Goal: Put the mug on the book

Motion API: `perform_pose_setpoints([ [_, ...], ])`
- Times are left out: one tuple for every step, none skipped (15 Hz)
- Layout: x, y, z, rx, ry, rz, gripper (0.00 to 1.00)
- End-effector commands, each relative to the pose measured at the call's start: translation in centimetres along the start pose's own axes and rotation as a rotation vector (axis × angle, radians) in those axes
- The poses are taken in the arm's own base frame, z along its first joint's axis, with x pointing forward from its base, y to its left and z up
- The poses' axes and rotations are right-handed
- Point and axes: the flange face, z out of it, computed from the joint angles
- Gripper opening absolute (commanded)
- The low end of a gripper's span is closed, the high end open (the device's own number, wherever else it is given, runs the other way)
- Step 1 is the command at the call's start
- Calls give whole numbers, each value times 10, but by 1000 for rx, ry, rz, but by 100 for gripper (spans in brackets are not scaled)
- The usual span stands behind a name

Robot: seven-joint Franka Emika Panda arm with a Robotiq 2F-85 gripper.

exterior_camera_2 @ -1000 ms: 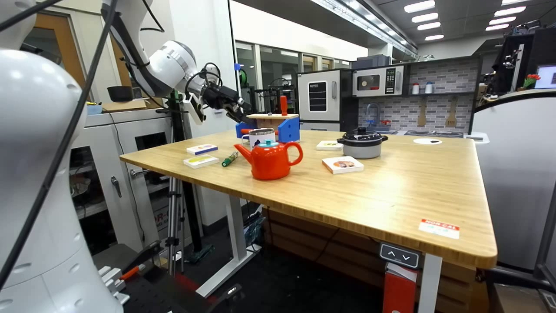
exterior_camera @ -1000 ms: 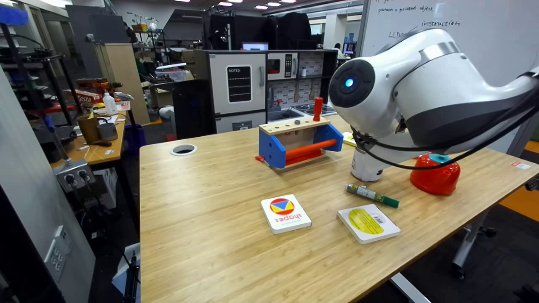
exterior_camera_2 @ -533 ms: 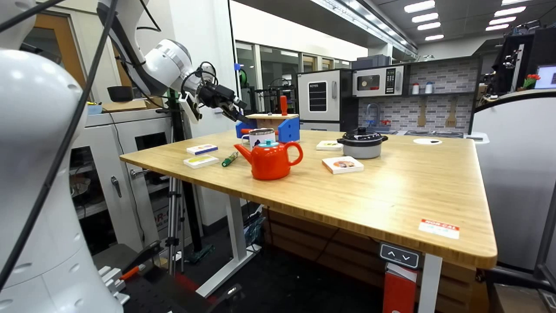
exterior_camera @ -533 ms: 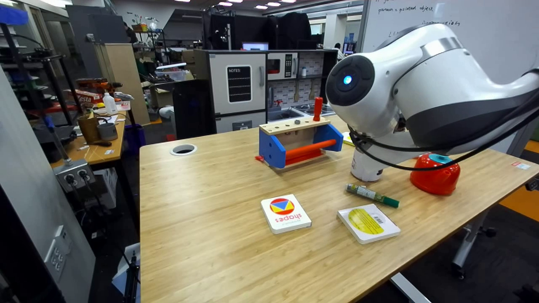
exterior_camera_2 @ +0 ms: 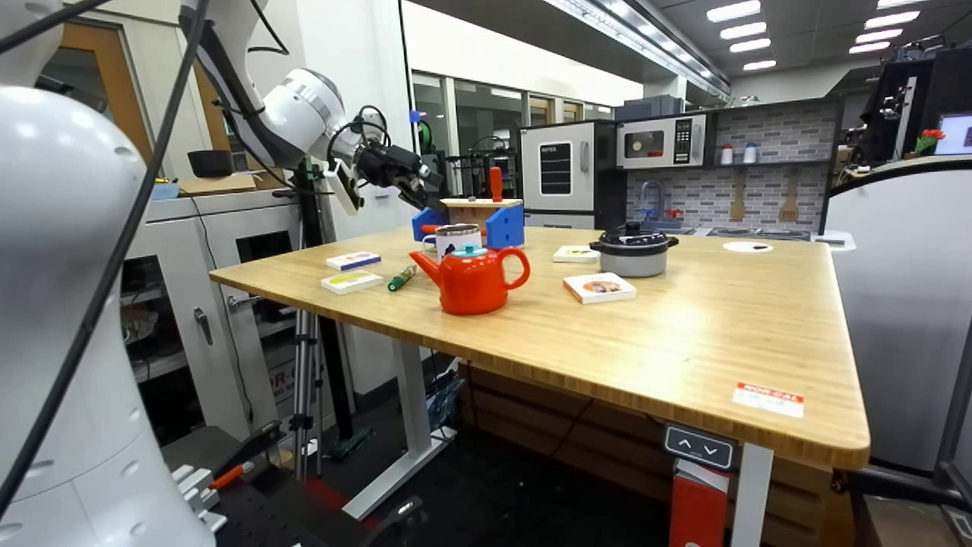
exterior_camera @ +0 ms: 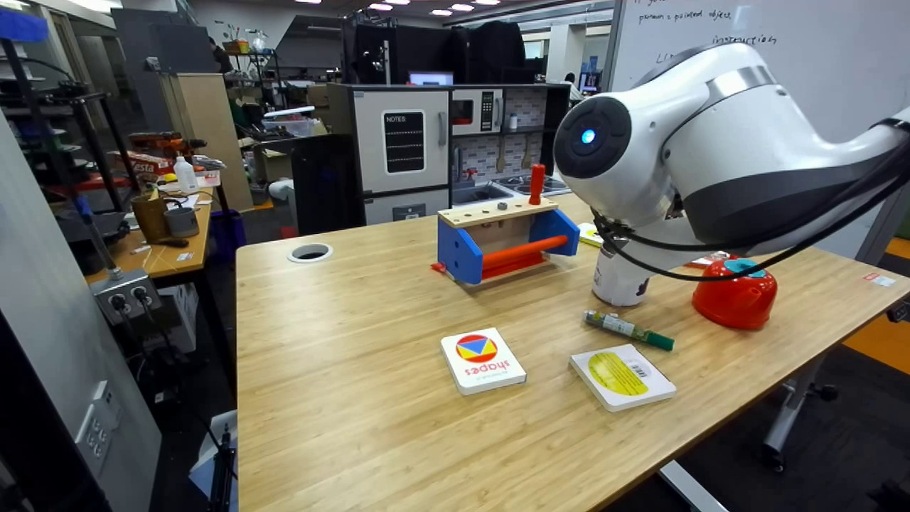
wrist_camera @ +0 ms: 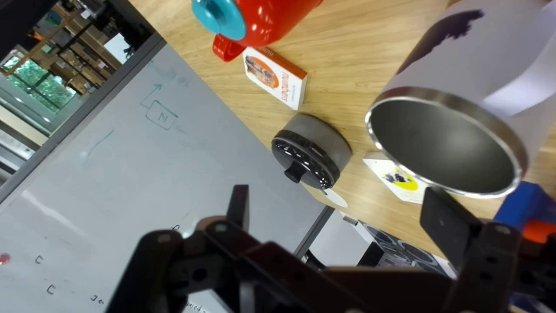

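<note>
The mug [exterior_camera: 617,279] is white with dark patches, a silver rim and a grey inside. It stands upright on the table, partly hidden by the arm. It also shows behind the teapot in an exterior view [exterior_camera_2: 460,237] and large at the upper right of the wrist view [wrist_camera: 447,143]. The book [exterior_camera: 483,361], white with a red, yellow and blue circle, lies flat; it also shows edge-on in an exterior view [exterior_camera_2: 354,260] and is out of the wrist view. My gripper [wrist_camera: 341,208] is open and empty, tilted, just above and beside the mug [exterior_camera_2: 430,197]. One fingertip overlaps the mug's rim in the wrist view.
A red teapot [exterior_camera: 736,295] stands beside the mug. A blue and red toy toolbox [exterior_camera: 508,245] is behind it. A green marker [exterior_camera: 629,331] and a yellow-green book [exterior_camera: 620,378] lie nearby. A grey pot [exterior_camera_2: 632,254] and a numbers book [exterior_camera_2: 600,289] are farther along.
My gripper draws back slightly, then shifts forward again, ending a little farther toward the toolbox in an exterior view. The mug, the book and the other objects have not moved.
</note>
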Motion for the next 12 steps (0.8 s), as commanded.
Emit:
perform_pose_setpoints([
  [24,1,30,-48,75,-41,100],
  [30,1,36,-53,102,-56,100],
  [34,0,40,-53,132,-72,100],
  [36,-3,41,-55,156,-87,100],
  [37,-6,39,-49,178,-101,100],
  [37,-10,36,-42,198,-113,100],
  [38,-14,31,-36,221,-125,100],
  [38,-18,24,-24,246,-134,100],
  [39,-23,15,-16,271,-135,100],
  [40,-28,6,-4,294,-136,100],
  [41,-34,-3,6,315,-137,100],
  [41,-38,-12,21,336,-140,100],
])
